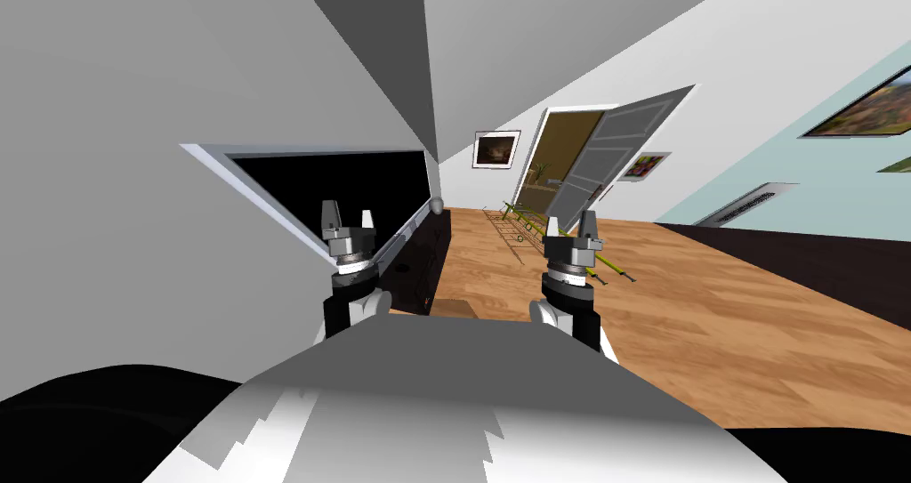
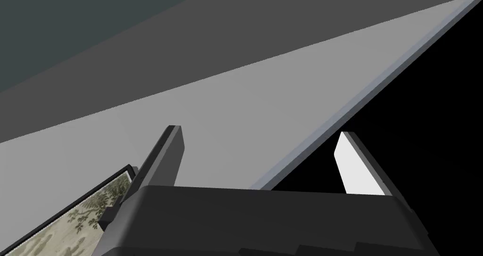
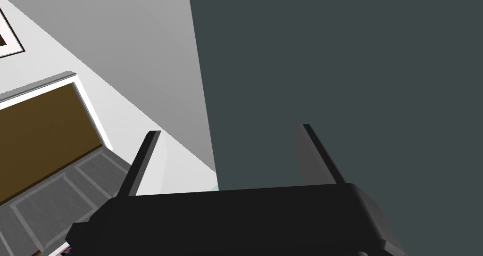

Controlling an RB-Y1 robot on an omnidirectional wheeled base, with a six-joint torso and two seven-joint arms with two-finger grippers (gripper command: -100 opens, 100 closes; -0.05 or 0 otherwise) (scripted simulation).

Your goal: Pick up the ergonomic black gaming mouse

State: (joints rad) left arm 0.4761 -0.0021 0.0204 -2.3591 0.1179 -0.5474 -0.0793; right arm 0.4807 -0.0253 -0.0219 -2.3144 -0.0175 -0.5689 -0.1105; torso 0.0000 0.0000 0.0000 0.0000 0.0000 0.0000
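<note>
Brown wood-plank floor [image 1: 712, 326] runs to an open grey panelled door [image 1: 614, 162]. The left gripper [image 1: 348, 217] and the right gripper [image 1: 570, 226] stand raised, fingers wide apart. Where the black gaming mouse lies, I cannot tell.

Head camera tilted down, facing forward over the wood floor [image 1: 712, 326]; wrist cameras point ahead at walls [image 2: 212, 111].
Head and right end effector [image 3: 229, 129] views share the far open grey door [image 1: 614, 162]; head and left end effector [image 2: 259, 131] views share the near black area [image 1: 338, 180].
</note>
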